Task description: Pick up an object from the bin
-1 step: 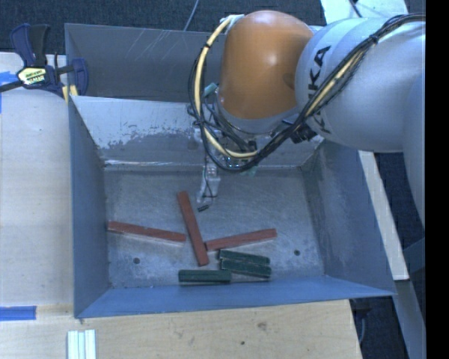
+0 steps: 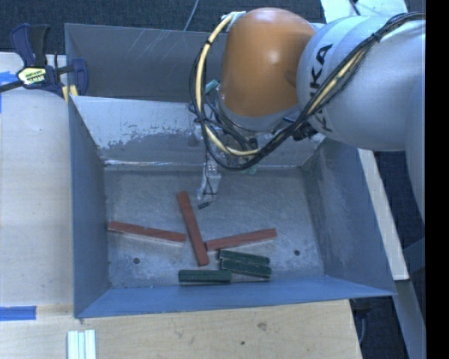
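Note:
My gripper (image 2: pixel 207 189) hangs below the orange dome near the back middle of the bin, with its fingertip just above the top end of a reddish-brown stick (image 2: pixel 191 227) that lies slanted on the bin floor. A second reddish-brown stick (image 2: pixel 146 232) lies flat to the left of it. A third one (image 2: pixel 241 239) lies to the right, touching the slanted stick's lower end. Nothing shows between the fingers.
Three dark green sticks lie near the front wall: one (image 2: pixel 204 277) at the front middle and two (image 2: pixel 244 259), (image 2: pixel 247 270) side by side to its right. The arm and its cables hang over the bin's back right.

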Action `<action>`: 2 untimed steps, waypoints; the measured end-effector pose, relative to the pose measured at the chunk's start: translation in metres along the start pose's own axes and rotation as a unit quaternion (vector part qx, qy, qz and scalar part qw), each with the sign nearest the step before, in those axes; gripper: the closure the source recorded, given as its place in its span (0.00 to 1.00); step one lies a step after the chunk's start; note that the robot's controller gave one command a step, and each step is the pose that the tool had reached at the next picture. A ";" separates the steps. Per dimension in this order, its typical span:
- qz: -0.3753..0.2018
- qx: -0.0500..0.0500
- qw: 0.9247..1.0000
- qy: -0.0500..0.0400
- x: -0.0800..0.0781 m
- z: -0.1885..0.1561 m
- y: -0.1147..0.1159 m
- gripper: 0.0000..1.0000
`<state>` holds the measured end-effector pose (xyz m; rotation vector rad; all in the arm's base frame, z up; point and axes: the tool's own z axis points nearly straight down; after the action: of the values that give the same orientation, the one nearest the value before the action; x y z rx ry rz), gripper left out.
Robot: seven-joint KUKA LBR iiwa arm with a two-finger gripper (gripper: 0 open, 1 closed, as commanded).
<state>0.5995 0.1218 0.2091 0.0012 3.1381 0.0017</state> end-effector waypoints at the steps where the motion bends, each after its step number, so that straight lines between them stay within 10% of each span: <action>1: -0.023 0.000 1.000 -0.002 0.023 0.072 0.051 0.00; 2: -0.024 0.000 1.000 0.002 0.045 0.076 0.065 0.00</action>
<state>0.5546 0.1873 0.1333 -0.0739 3.1418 0.0002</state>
